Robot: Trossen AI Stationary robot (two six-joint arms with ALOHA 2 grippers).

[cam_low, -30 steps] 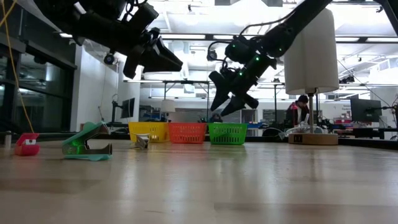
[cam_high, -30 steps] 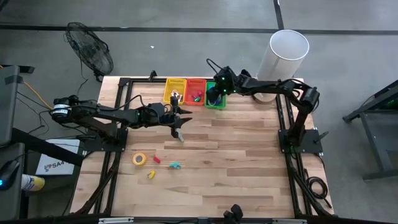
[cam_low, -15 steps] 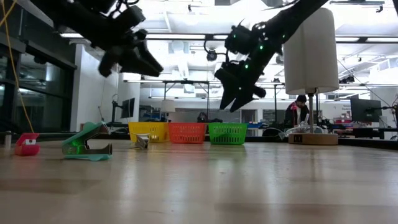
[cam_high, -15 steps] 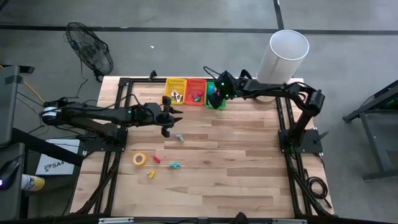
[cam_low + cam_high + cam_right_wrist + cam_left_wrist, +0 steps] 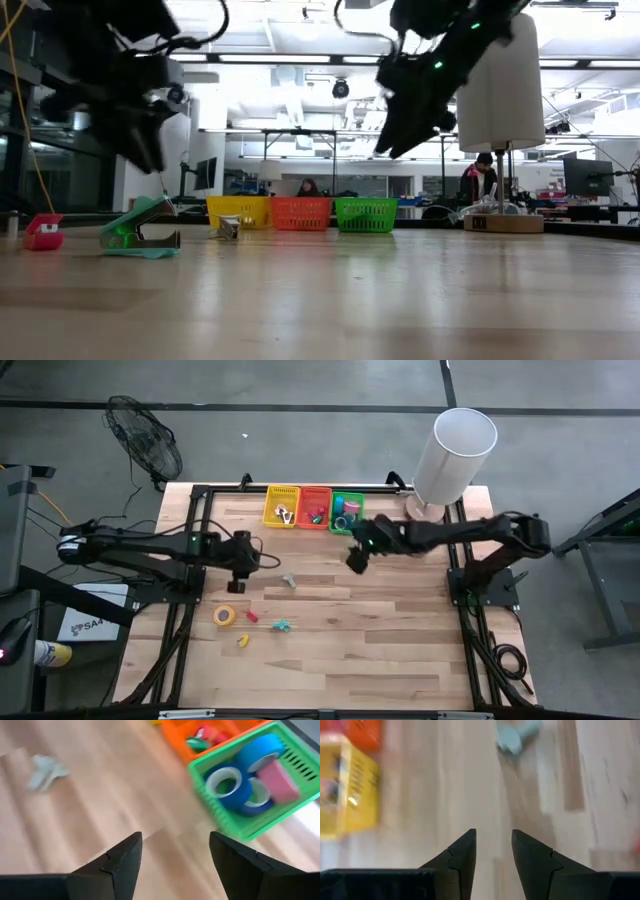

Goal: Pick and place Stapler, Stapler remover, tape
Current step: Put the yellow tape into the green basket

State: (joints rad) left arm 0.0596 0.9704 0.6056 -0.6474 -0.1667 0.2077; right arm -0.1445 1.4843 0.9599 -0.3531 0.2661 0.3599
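Right tool (image 5: pixel 172 857): half open, empty, near green basket (image 5: pixel 280 817).
Right wrist and high views: blue tape (image 5: pixel 227 782) in the basket.
Left tool (image 5: pixel 493 851): slightly open, empty, above surface (image 5: pixel 400 630).

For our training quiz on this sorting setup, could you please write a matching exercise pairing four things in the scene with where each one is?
Things:
1. blue tape rolls
2. yellow tape roll
3. right gripper
4. white cylinder

Places:
A. lying loose on the table's left side
B. standing at the table's far right corner
C. inside the green basket
D. hovering open over the table, just in front of the baskets

Pairs: 1-C, 2-A, 3-D, 4-B
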